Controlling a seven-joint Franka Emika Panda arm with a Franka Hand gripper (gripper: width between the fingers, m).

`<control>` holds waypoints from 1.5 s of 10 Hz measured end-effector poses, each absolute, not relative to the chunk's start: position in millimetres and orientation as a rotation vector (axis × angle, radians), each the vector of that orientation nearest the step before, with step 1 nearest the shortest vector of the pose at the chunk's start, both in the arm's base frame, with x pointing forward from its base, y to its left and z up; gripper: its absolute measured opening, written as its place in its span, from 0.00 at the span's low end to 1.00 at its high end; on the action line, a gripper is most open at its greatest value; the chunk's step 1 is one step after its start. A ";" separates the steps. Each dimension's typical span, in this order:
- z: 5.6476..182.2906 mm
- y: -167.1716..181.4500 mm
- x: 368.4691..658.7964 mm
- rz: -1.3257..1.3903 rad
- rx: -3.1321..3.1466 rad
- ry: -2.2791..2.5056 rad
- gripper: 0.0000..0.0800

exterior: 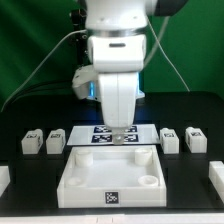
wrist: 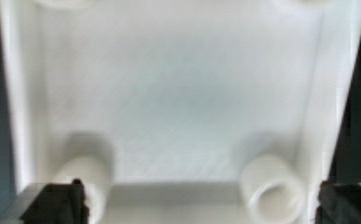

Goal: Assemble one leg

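Note:
Several small white legs with marker tags lie on the black table. Two are at the exterior view's left point(exterior: 32, 141) point(exterior: 54, 143) and two at its right point(exterior: 170, 140) point(exterior: 194, 140). My gripper point(exterior: 122, 136) hangs over the far edge of the large white square tray-like piece point(exterior: 82, 176), away from every leg. In the wrist view the gripper point(wrist: 203, 206) is open and empty, with its dark fingertips point(wrist: 56, 204) wide apart. Below them is the tray piece point(wrist: 186, 95) with four raised round corner sockets point(wrist: 275, 178). No leg shows in the wrist view.
The marker board point(exterior: 82, 133) lies behind the tray piece, partly hidden by the arm. Parts of further white pieces show at the table's front, at the exterior view's left edge point(exterior: 3, 180) and right edge point(exterior: 216, 176). Cables hang behind the arm.

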State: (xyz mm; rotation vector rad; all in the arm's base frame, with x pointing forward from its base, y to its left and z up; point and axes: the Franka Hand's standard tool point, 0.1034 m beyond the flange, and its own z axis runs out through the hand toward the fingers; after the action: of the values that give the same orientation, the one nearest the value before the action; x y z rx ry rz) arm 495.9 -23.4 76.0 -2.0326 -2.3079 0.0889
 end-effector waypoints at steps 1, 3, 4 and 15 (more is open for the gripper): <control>65.0 -27.8 488.1 0.087 -2.021 -2.307 0.81; 38.5 -28.8 465.9 0.107 -2.028 -2.260 0.81; 33.9 -27.8 459.0 0.113 -2.049 -2.235 0.81; 21.0 -30.1 436.1 0.136 -2.131 -2.132 0.15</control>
State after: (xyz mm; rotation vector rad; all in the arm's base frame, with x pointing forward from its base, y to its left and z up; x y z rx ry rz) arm 436.1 -30.1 21.0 -2.1309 -2.1319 0.1359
